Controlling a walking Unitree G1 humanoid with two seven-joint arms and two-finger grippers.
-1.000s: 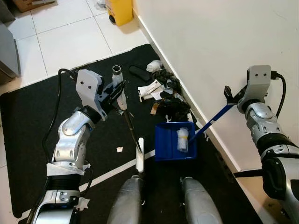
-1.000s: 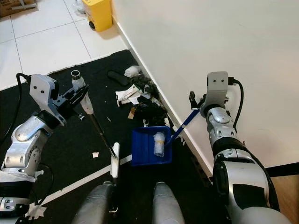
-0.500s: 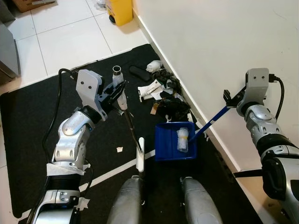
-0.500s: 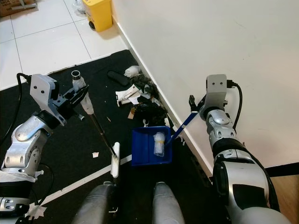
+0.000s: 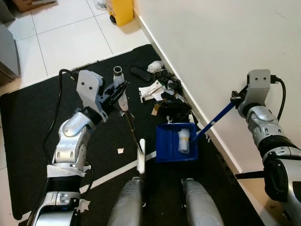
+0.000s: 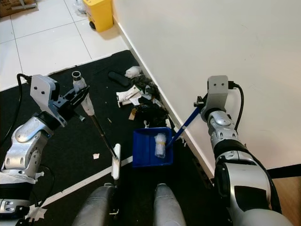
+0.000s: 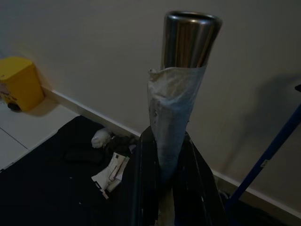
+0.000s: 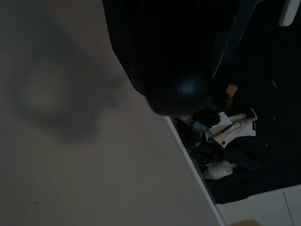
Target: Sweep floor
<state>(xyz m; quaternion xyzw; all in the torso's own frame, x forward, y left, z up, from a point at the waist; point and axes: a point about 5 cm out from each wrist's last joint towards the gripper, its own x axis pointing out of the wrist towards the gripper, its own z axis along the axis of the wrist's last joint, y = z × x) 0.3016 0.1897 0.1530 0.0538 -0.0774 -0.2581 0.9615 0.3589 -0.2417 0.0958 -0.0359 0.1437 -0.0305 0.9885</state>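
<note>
Broom (image 5: 129, 120): dark slim shaft with a bare metal tube end, pale wrapping below it; tilted, top toward the black mat's far edge, narrow white head (image 5: 141, 157) resting on the mat near its near edge, beside the white tape line

Dustpan (image 5: 176, 142): blue, rectangular tray with raised walls, lying flat on the mat close to its wall-side edge; long blue handle (image 5: 216, 120) rising at a slant toward the wall. Inside lies a rolled-up bundle of clear plastic wrap (image 5: 183, 140)

Debris pile (image 5: 164, 94): black scraps, white crumpled paper, torn card, heaped along the mat's wall-side edge, just beyond the dustpan

Paper scrap (image 5: 120, 151): small, pale, lying alone on the mat near the broom head
</note>
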